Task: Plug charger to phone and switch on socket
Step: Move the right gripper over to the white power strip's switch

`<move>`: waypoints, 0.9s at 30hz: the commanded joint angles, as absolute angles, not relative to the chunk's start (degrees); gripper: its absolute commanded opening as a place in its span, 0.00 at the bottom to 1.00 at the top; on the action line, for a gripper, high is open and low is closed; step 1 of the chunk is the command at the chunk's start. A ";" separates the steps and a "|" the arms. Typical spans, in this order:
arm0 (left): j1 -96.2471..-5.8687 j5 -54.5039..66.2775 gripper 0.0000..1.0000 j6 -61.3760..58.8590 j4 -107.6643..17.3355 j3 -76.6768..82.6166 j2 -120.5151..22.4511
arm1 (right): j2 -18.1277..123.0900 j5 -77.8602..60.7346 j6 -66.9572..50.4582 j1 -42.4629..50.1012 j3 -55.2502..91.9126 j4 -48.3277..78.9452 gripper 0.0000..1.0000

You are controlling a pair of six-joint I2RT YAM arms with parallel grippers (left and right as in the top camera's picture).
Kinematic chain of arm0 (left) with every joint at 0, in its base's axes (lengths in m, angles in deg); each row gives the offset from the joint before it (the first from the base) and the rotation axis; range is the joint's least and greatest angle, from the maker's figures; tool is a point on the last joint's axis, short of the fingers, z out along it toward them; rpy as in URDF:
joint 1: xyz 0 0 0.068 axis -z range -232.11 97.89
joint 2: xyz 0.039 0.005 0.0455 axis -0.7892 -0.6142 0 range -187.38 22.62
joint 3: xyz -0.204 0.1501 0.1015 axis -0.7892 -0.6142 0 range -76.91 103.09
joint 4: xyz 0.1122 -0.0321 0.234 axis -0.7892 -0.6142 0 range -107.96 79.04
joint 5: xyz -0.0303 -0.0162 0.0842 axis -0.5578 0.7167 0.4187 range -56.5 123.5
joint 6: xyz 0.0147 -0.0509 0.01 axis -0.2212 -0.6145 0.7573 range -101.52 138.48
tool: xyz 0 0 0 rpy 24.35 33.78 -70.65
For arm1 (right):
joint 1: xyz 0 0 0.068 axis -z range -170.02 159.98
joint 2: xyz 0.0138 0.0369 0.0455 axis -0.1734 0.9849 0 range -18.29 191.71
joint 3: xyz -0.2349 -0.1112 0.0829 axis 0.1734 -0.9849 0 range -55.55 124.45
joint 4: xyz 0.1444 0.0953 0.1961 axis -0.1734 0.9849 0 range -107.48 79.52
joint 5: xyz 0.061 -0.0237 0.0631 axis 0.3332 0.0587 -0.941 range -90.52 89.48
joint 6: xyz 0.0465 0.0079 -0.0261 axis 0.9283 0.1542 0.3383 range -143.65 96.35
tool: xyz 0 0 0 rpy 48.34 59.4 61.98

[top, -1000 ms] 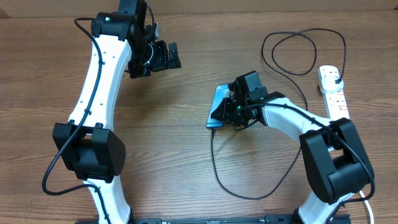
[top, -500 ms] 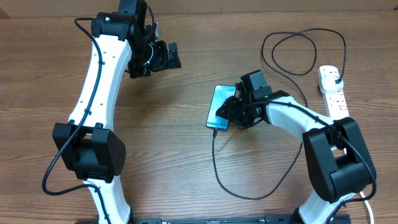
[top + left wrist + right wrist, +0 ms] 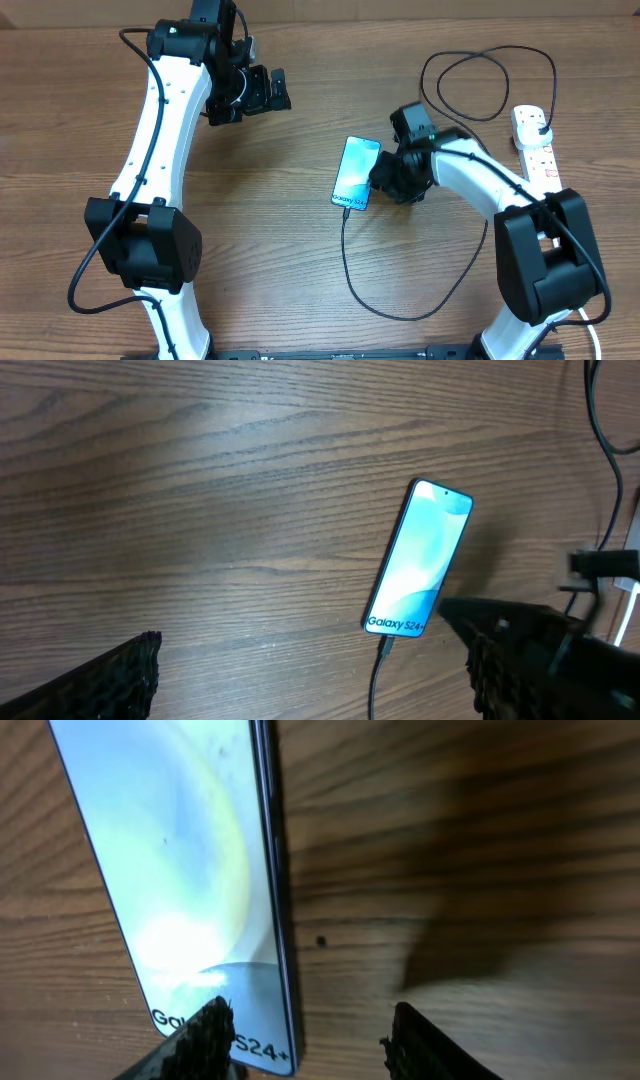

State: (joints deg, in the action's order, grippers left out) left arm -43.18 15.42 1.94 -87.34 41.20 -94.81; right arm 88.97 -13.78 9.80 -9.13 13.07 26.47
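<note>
The phone (image 3: 354, 171) lies flat on the table with its light-blue screen lit; it also shows in the left wrist view (image 3: 421, 556) and the right wrist view (image 3: 180, 880). The charger cable (image 3: 345, 262) runs from the phone's near end, its connector tip (image 3: 384, 648) in the phone's port, loops over the table and ends in a black plug (image 3: 541, 127) in the white socket strip (image 3: 534, 146). My right gripper (image 3: 384, 180) is open and empty, just right of the phone. My left gripper (image 3: 258, 93) is open and empty, held above the table at the far left.
The cable makes a big loop (image 3: 487, 82) at the back right near the socket strip. The thick white cord (image 3: 590, 320) leaves the strip toward the front right corner.
My right gripper has drawn back to the right, off the phone, uncovering its whole screen. The phone has shifted slightly; the left arm has not moved.
</note>
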 commanded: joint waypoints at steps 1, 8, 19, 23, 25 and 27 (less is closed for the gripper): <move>-43.09 16.09 1.00 1.77 -87.40 41.29 -94.22 | 88.56 -4.22 7.36 -8.52 21.38 33.68 0.49; -43.09 16.09 1.00 1.77 -87.42 41.29 -94.22 | 88.56 4.65 7.36 -3.43 34.04 49.44 0.54; -43.09 16.09 1.00 1.77 -87.40 41.29 -94.22 | 88.56 6.42 5.78 15.72 35.17 55.36 1.00; -43.09 16.09 1.00 1.77 -87.40 41.29 -94.22 | 88.56 6.55 5.83 23.13 35.17 56.30 1.00; -43.09 16.09 1.00 1.77 -87.40 41.29 -94.22 | 88.56 6.55 5.80 26.26 35.17 56.39 1.00; -43.09 16.09 1.00 1.77 -87.42 41.29 -94.22 | 88.56 6.55 5.80 28.92 35.17 56.21 1.00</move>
